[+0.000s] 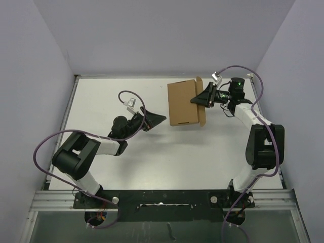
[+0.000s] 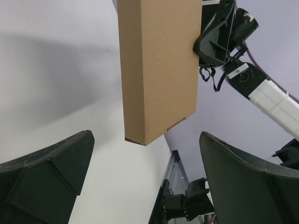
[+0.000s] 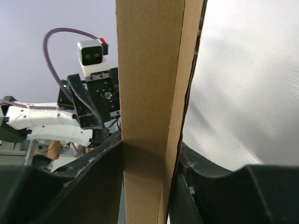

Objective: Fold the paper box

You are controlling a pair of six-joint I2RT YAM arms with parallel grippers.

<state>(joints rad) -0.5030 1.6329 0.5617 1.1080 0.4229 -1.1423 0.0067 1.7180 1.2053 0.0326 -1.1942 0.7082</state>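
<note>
Folding seems midway: right gripper (image 1: 201,99) pinches the three-o'clock edge of the plain brown thin cardboard paper box (image 1: 182,104) toward one o'clock of the white table (image 1: 101,101), so the wide-spread left gripper (image 1: 158,119), at its eight o'clock, likely must approach next.

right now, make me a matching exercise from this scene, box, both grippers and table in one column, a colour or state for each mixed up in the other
Column one:
1. paper box
2. left gripper
3. right gripper
4. table

Column two:
a. open, holding nothing
b. white
c. plain brown
d. clamped on a cardboard edge

Pairs: 1-c, 2-a, 3-d, 4-b
</note>
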